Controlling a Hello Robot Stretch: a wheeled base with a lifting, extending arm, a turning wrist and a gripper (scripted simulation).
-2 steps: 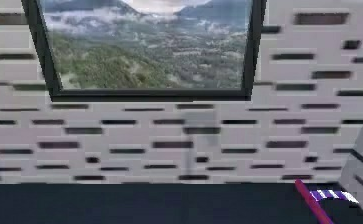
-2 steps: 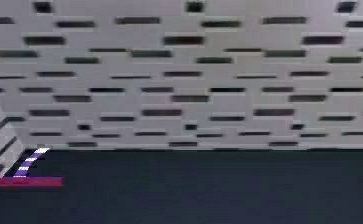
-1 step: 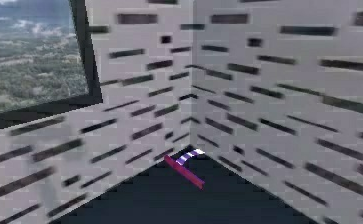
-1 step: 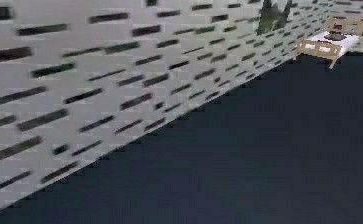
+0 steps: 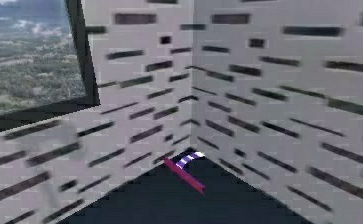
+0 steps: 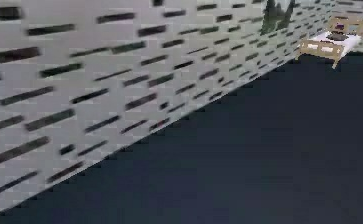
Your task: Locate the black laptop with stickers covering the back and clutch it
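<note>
At the wall corner point(image 5: 192, 100), a flat pink-striped thing point(image 5: 186, 168)

1. In the forward view, soft, even light falls on the pale brick walls point(image 5: 279, 100), and both sides of the corner look bright.
2. The window point(image 5: 34, 50) at that view's upper left shows a daylit landscape. Its dark frame leans because of distortion near the picture's edge.
3. In the arm side view, the dark floor point(image 6: 249, 150) looks dim and flat against the light wall point(image 6: 99, 70).
</note>
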